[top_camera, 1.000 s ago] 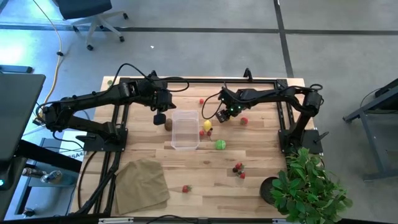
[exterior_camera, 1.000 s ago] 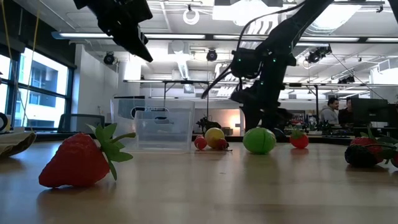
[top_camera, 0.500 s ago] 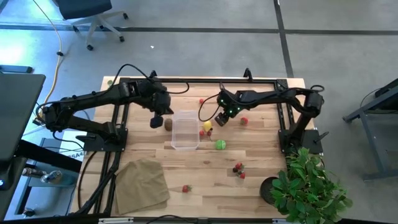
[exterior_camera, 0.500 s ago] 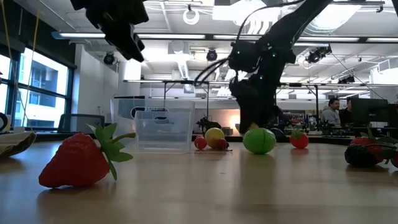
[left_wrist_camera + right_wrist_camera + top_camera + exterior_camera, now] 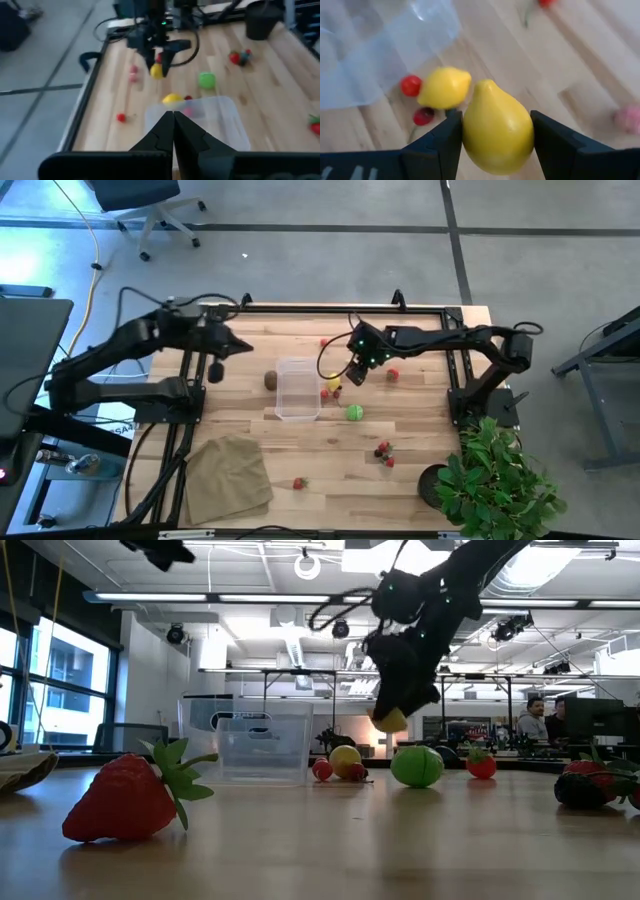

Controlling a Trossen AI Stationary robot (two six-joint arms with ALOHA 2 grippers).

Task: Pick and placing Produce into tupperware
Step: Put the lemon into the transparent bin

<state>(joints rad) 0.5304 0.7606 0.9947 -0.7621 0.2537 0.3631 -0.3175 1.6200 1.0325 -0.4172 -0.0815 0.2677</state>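
From table height, a red strawberry [image 5: 128, 797] lies nearest, with a blackberry-like dark fruit [image 5: 585, 788] off to one side. Behind them stands the clear tupperware [image 5: 265, 747], apparently with nothing in it yet, and beside it sit a second lemon [image 5: 345, 759], small red berries [image 5: 322, 769], a green ball [image 5: 417, 766] and a red fruit [image 5: 481, 764]. The brown kiwi [image 5: 271, 380] rests on the tub's other side, toward the left arm. A tan cloth [image 5: 229, 476] and a potted plant [image 5: 497, 477] occupy the table's near corners.

The right gripper [image 5: 496, 131] hangs above the wood just beside the tub, its fingers [image 5: 437, 142] clamped on either flank of a yellow lemon [image 5: 497, 126]. The jaws stand fairly wide because the lemon fills the gap. It is carried clear of the table, probably so that it can pass over the tub's wall before release; the loose lemon and berries lie between it and the tub.

The left gripper [image 5: 214, 370] is raised well away from the tub, near its own side of the table, fingers pressed together and holding nothing, seemingly parked to leave room.

Farthest back, people sit at desks in the room.
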